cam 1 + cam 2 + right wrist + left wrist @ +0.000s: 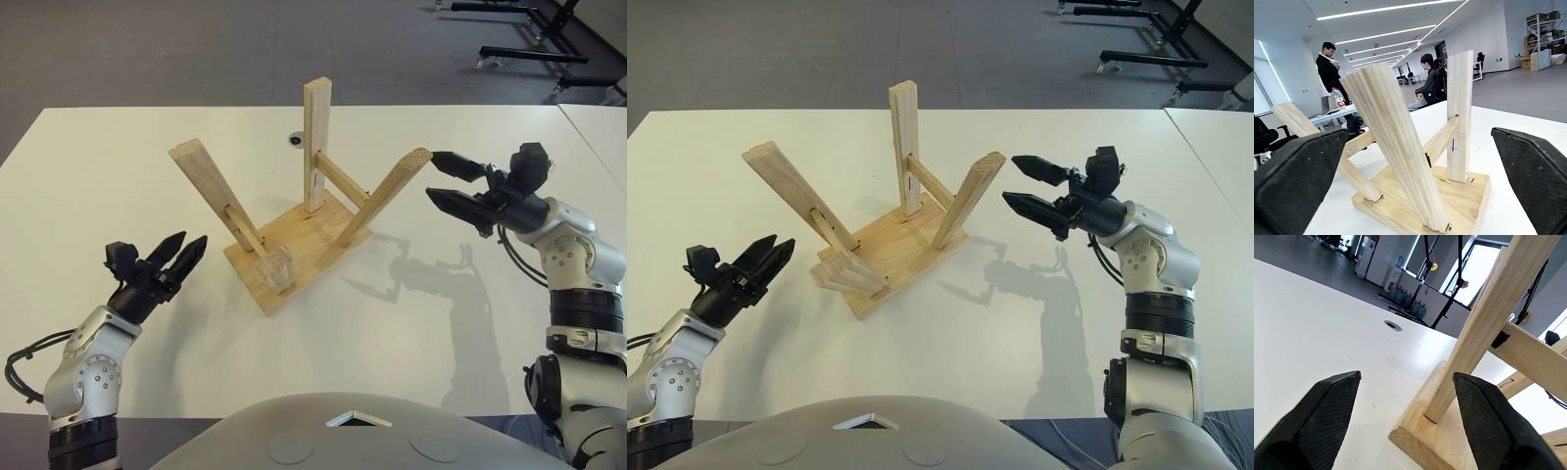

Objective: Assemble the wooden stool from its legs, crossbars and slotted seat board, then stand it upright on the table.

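The wooden stool (294, 230) rests upside down on the white table (98, 196), its seat board flat and its legs splayed upward. One leg (316, 127) rises at the back, another (211, 186) leans left, a third (392, 191) leans right, and a fourth (274, 269) points toward me. Crossbars (343, 179) link the legs. My right gripper (433, 176) is open, level with the top of the right leg and just beside it, not touching. My left gripper (188, 245) is open and holds nothing, low over the table left of the seat board.
A small round grommet (295, 139) sits in the table behind the stool. A second table (598, 122) adjoins at the right. Wheeled metal frames (529, 54) stand on the floor far behind. Bare tabletop surrounds the stool.
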